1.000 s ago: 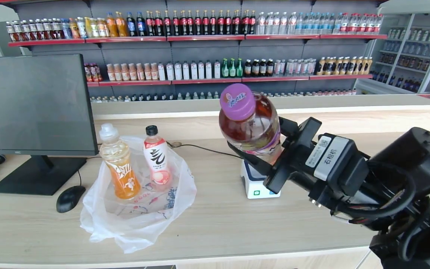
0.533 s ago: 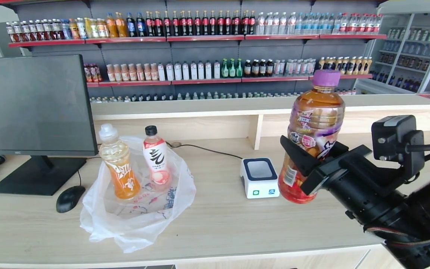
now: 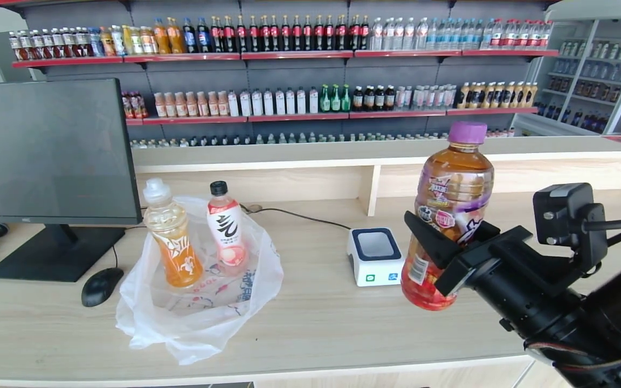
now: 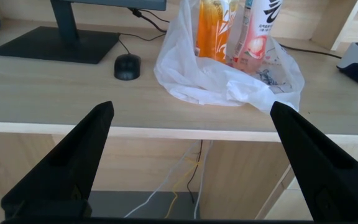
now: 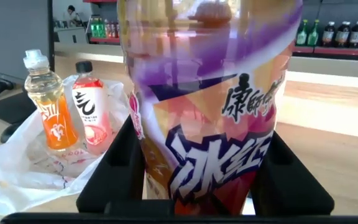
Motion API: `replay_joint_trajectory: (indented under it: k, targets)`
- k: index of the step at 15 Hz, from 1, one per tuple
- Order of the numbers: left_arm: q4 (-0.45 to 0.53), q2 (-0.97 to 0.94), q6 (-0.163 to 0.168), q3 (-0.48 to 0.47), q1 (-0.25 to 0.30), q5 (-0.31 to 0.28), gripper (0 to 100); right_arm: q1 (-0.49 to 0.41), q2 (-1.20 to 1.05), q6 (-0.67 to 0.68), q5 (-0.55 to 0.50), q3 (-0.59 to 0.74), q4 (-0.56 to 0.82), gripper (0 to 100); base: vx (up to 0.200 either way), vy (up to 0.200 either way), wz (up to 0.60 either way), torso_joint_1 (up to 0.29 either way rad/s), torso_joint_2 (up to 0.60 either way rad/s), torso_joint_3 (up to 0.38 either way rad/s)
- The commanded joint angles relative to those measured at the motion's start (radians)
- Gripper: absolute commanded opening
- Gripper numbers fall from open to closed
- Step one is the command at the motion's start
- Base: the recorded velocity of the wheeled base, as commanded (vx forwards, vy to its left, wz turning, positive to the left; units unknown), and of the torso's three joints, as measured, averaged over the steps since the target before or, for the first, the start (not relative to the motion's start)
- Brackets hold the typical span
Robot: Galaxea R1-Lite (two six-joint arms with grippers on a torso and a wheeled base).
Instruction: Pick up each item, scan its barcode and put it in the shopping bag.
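Observation:
My right gripper (image 3: 459,245) is shut on a purple-capped tea bottle (image 3: 450,215), held upright above the counter just right of the white barcode scanner (image 3: 374,255). In the right wrist view the tea bottle (image 5: 210,106) stands close between the black fingers (image 5: 114,165). A white plastic shopping bag (image 3: 202,302) lies on the counter left of the scanner, holding an orange drink bottle (image 3: 173,242) and a pink-and-white bottle (image 3: 227,229). My left gripper (image 4: 188,158) hangs open below the counter's front edge, facing the shopping bag (image 4: 229,81).
A dark monitor (image 3: 46,156) stands at the counter's left with a black mouse (image 3: 100,285) in front of it. A cable runs from the scanner toward the back ledge. Shelves of bottles line the far wall. Bare counter (image 3: 332,323) lies between bag and scanner.
The right gripper swung the tea bottle from tilted over the scanner to upright at the scanner's right, then lowered it a little.

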Motion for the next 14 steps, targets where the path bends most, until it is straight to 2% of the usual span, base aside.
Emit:
replay_joint_trajectory:
  k: [1, 7, 14]
  targets:
    - [0.0, 0.0, 0.001, 0.0, 0.0, 0.0, 100, 0.001, -0.02, 0.002, 0.001, 0.028, 0.0, 0, 0.0, 0.0, 0.0, 0.0, 0.0, 0.0]
    - [0.001, 0.001, 0.001, 0.0, 0.0, 0.0, 100, 0.001, -0.017, 0.002, 0.001, -0.019, 0.0, 0, 0.0, 0.0, 0.0, 0.0, 0.0, 0.0]
    - [0.0, 0.0, -0.001, 0.0, 0.0, 0.0, 100, -0.002, -0.023, 0.0, 0.001, -0.034, 0.0, 0, 0.0, 0.2, 0.0, 0.009, 0.0, -0.001]
